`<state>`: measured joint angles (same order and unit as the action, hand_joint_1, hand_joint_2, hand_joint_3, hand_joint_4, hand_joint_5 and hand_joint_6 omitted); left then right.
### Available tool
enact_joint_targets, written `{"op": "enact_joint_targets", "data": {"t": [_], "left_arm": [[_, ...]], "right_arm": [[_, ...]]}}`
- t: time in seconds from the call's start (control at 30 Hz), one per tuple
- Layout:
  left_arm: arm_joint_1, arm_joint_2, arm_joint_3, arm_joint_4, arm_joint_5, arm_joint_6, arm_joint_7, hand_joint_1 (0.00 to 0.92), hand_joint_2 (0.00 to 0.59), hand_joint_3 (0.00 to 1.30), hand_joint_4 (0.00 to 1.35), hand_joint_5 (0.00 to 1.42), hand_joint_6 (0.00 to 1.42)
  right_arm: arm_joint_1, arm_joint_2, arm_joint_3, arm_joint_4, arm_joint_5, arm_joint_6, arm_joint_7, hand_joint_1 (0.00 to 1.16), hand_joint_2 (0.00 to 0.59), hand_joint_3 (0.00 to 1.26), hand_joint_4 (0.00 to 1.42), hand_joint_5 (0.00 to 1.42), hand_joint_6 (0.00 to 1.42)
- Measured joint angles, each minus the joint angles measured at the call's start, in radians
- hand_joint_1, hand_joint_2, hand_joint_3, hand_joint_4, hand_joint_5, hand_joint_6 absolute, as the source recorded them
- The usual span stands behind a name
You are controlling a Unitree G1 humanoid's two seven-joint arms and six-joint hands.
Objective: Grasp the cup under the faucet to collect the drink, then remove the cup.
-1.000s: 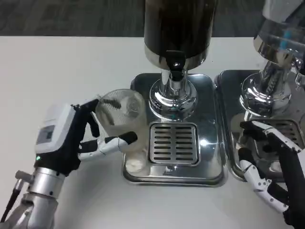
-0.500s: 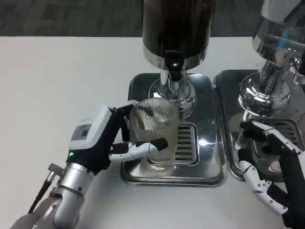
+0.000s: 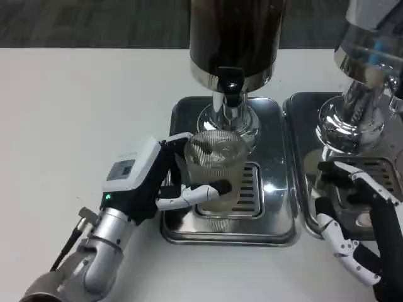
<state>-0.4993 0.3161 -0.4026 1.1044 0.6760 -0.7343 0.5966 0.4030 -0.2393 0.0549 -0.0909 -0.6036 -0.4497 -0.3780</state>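
I see my left hand [image 3: 165,182] holding the cup [image 3: 215,168]. Its fingers [image 3: 195,193] wrap around the front of the cup, and more fingers curl behind it at the top. The cup is clear and has little ridges. It stands up straight over the grate [image 3: 242,189] of the shiny tray [image 3: 184,113], a little to the left side of the grate. The black faucet [image 3: 230,85] is right above it, a bit to the right of the cup's middle. The faucet sticks out of the dark tank [image 3: 234,34]. My right hand [image 3: 356,217] is low on the right, over the second tray [image 3: 296,107], in front of the other dispenser [image 3: 365,69]. Its fingers are spread apart and hold nothing. Both trays sit on the white table [image 3: 75,107].
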Motion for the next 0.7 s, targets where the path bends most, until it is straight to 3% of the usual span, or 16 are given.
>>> {"op": "enact_joint_targets", "data": {"t": [0.3, 0.7], "left_arm": [[-0.016, -0.001, -0.002, 0.02, -0.006, 0.005, -0.025, 0.145, 0.112, 0.35, 0.52, 0.81, 1.08], [-0.016, 0.011, 0.002, 0.011, -0.053, -0.011, -0.098, 0.102, 0.097, 0.33, 0.47, 0.76, 1.0]], "right_arm": [[0.004, 0.004, 0.003, -0.001, 0.0, 0.0, 0.0, 0.34, 0.424, 0.34, 0.38, 0.36, 0.47], [-0.001, 0.007, 0.009, 0.006, 0.0, 0.0, 0.0, 0.34, 0.427, 0.35, 0.38, 0.36, 0.47]]}}
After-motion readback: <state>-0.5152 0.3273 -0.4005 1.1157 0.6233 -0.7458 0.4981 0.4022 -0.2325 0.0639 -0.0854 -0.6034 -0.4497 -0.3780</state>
